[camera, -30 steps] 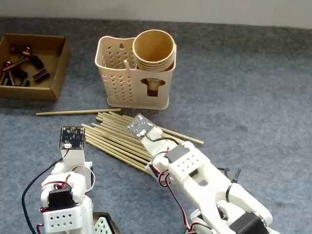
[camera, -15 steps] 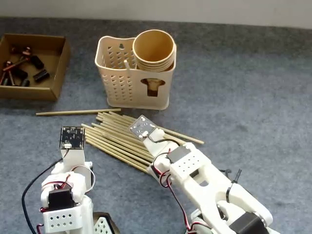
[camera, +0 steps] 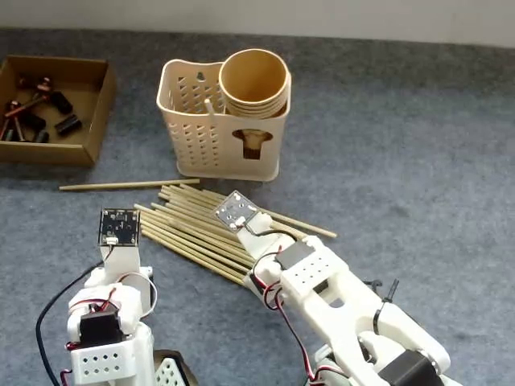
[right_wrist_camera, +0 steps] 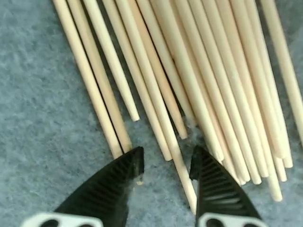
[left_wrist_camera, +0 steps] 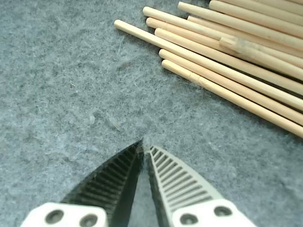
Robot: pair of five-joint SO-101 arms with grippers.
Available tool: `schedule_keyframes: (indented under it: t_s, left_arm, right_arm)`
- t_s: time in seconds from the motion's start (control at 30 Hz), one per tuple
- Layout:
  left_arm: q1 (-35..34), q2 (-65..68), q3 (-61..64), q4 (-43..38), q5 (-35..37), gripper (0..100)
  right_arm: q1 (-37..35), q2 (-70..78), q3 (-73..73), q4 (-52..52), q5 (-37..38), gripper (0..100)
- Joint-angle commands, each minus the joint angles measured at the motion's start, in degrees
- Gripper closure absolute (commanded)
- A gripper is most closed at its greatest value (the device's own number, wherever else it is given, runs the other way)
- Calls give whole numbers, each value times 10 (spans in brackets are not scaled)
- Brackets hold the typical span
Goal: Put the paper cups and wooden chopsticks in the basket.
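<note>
The wooden chopsticks (camera: 193,227) lie in a loose pile on the grey carpet in front of the cream basket (camera: 211,133). Stacked paper cups (camera: 253,80) stand in the basket's right side. One chopstick (camera: 129,185) lies apart to the left. My right gripper (right_wrist_camera: 166,163) is open, low over the near ends of the chopsticks (right_wrist_camera: 189,80), and one stick's end (right_wrist_camera: 183,175) runs between its fingers. My left gripper (left_wrist_camera: 143,147) is shut with nothing in it, over bare carpet just short of the pile's ends (left_wrist_camera: 222,61).
A cardboard box (camera: 88,121) holding small dark parts sits at the far left. Open carpet stretches to the right of the basket and the right arm (camera: 322,281). The left arm (camera: 117,241) stands at the pile's left end.
The right arm has edged slightly lower over the pile. The left arm, basket and cups have stayed put.
</note>
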Motion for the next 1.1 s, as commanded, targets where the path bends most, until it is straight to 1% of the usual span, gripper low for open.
schedule_keyframes:
  t_s: [0.0, 0.13, 0.37, 0.47, 0.63, 0.9, 0.93, 1.03, 1.07]
  left_arm:
    - [8, -2, 12, 2, -4, 995]
    - [8, -2, 12, 2, -4, 995]
    - [8, -2, 12, 2, -4, 995]
    - [8, -2, 12, 2, -4, 995]
    - [8, -2, 12, 2, -4, 995]
    - [8, -2, 12, 2, -4, 995]
    - [8, -2, 12, 2, -4, 995]
    - [8, -2, 12, 2, -4, 995]
    - [8, -2, 12, 2, -4, 995]
  right_arm:
    - [8, 1, -12, -7, -4, 830]
    - [7, 21, -41, -5, -5, 830]
    - [7, 145, -115, -5, -4, 830]
    - [5, 176, -137, -5, -4, 830]
    - [5, 189, -142, -6, -4, 870]
    - [8, 189, -138, -4, -4, 878]
    - [8, 189, -138, -4, -4, 897]
    - [8, 184, -138, 7, -3, 996]
    - [8, 184, -138, 17, -3, 995]
